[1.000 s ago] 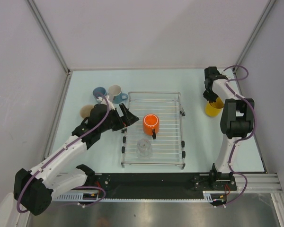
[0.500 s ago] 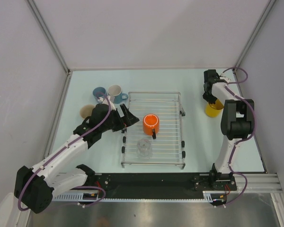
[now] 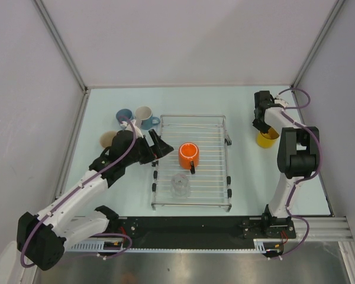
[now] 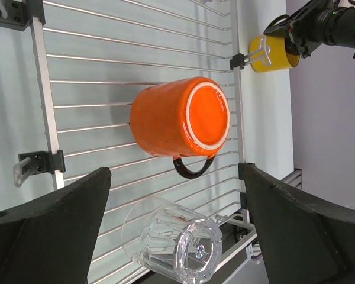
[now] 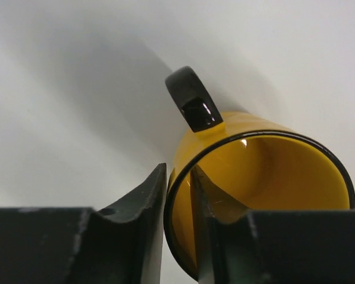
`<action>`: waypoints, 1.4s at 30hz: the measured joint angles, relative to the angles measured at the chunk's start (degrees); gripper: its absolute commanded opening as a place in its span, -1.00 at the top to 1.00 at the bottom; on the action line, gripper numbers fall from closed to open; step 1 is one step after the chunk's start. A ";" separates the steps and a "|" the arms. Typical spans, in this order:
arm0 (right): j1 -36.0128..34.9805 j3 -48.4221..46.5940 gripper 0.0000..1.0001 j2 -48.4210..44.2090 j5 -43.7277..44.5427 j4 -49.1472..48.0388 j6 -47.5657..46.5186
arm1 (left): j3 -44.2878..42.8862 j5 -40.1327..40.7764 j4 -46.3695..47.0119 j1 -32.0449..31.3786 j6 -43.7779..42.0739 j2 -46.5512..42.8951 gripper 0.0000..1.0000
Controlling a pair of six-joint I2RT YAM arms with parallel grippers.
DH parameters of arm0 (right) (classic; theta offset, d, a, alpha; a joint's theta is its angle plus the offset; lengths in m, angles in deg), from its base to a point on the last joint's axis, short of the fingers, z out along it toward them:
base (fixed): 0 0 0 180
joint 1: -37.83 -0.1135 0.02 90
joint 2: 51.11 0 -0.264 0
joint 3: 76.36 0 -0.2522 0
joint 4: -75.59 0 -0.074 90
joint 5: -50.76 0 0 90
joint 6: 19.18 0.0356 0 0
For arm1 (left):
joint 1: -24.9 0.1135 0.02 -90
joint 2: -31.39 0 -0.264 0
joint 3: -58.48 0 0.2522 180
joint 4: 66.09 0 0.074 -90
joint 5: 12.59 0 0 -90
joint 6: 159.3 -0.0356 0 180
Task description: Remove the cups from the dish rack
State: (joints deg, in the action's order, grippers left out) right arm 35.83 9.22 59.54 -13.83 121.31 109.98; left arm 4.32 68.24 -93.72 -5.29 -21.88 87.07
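The silver dish rack (image 3: 210,177) lies mid-table. An orange mug (image 3: 189,155) stands upside down on it, and a small clear glass (image 3: 180,184) is also upside down nearer me. My left gripper (image 3: 163,147) is open and empty at the rack's left edge. The left wrist view shows the mug (image 4: 180,115) and the glass (image 4: 174,245) beyond the gripper (image 4: 174,177). My right gripper (image 3: 261,124) is slightly open and opening around the wall of the yellow cup (image 3: 266,138), which stands on the table right of the rack. One finger (image 5: 204,201) is inside the cup (image 5: 272,171), the other outside.
Two light blue cups (image 3: 125,115) (image 3: 144,116) stand on the table left of the rack's far end. A beige cup (image 3: 108,139) is partly hidden behind my left arm. Enclosure walls and corner posts ring the table.
My right wrist has shifted slightly at the yellow cup. The left arm and the cups on the rack have not visibly moved.
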 measured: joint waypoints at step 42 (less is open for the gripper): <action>-29.07 20.48 -0.79 -48.70 1.70 -2.03 1.09 | -31.93 25.53 -21.51 -19.52 -12.83 32.70 -1.00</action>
State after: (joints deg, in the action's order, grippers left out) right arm 6.76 29.70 10.85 -12.13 119.28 111.07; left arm -27.62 93.77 -115.23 -24.81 -34.71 119.77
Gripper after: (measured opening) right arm 0.893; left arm 0.996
